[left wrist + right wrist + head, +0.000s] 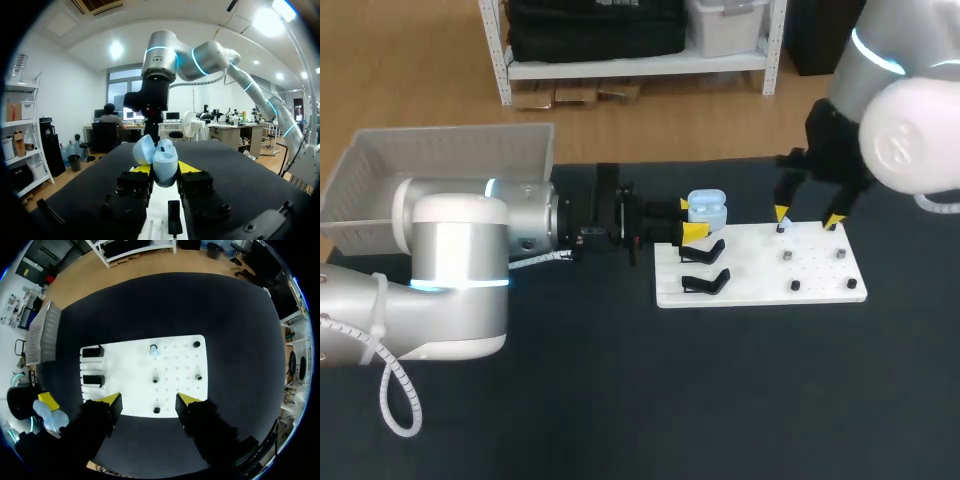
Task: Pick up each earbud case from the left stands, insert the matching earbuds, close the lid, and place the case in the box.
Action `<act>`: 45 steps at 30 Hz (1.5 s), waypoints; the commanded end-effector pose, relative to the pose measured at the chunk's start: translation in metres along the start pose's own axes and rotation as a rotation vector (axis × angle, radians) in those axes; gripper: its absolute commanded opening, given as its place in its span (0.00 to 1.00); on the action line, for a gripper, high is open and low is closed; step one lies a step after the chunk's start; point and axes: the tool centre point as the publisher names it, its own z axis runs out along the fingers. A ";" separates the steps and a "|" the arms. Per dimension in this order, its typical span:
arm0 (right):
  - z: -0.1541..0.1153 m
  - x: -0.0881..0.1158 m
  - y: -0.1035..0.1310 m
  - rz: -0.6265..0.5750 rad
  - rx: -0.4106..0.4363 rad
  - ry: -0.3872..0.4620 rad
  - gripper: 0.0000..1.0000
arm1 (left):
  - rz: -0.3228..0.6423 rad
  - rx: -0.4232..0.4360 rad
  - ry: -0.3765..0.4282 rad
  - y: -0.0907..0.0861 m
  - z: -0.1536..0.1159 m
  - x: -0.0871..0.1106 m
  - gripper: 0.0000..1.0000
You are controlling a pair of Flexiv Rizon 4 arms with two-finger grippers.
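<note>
**A:** Case (707, 209), where is it?
**B:** Pinched in the left gripper (690, 218), lid open, over the stands (705, 268).
**A:** Handling?
**B:** Likely light, hard and slick. Hold the body's sides and spare the hinge. The right gripper (807, 216) is spread over the board (820, 275).

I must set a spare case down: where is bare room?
Free: the table on the robot's side of the white board. Crowded: the board's far side, where the left tool holds the case and the right tool hovers.
</note>
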 end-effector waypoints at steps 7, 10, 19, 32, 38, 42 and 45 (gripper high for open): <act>0.024 -0.024 -0.005 -0.001 0.005 0.050 0.58 | 0.003 -0.005 -0.005 -0.001 0.000 0.001 0.00; 0.028 -0.029 -0.008 0.009 0.004 0.056 0.53 | 0.003 -0.005 -0.005 -0.001 0.000 0.001 0.00; 0.038 -0.034 -0.007 0.002 -0.013 0.065 0.49 | 0.003 -0.005 -0.005 -0.001 0.000 0.001 0.00; 0.050 -0.041 -0.008 0.006 -0.035 0.049 0.42 | 0.003 -0.005 -0.005 -0.001 0.000 0.001 0.00; 0.055 -0.042 -0.008 0.003 -0.031 0.049 0.39 | 0.003 -0.005 -0.005 -0.001 0.000 0.001 0.00; 0.058 -0.044 -0.006 -0.001 -0.031 0.049 0.37 | 0.003 -0.005 -0.005 -0.001 0.000 0.001 0.00; 0.059 -0.044 -0.006 -0.005 -0.030 0.050 0.35 | 0.003 -0.005 -0.005 -0.001 0.000 0.001 0.00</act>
